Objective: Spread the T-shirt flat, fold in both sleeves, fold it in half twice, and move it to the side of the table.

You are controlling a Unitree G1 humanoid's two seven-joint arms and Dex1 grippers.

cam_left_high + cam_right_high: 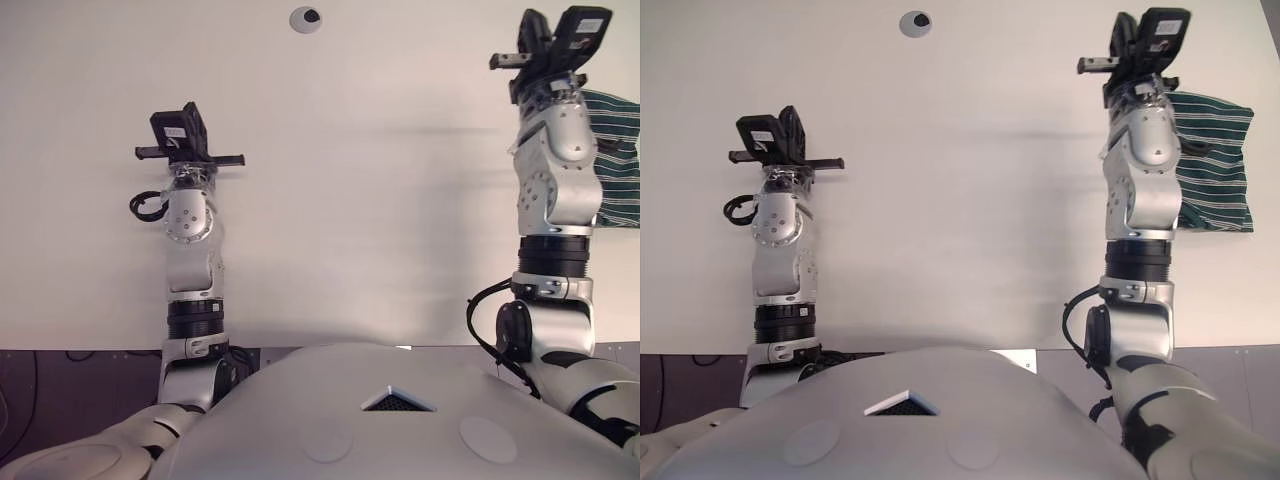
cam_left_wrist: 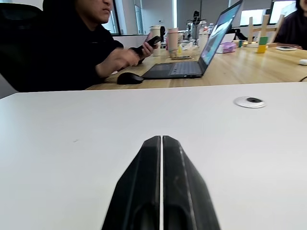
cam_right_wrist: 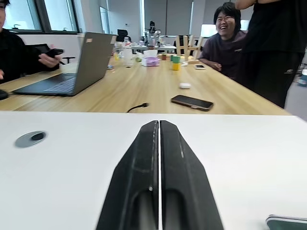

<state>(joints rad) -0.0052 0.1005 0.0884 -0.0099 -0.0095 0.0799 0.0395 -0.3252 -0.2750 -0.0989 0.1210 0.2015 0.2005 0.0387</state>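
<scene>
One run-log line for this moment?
T-shirt: folded, right side of table | left gripper: shut, empty, over table | right gripper: shut, empty, beside T-shirt | task: appears done

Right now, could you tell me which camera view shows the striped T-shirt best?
The right eye view: the folded T-shirt shows almost whole there. The left eye view crops it at the picture's edge, and the right wrist view catches a sliver of it.
</scene>
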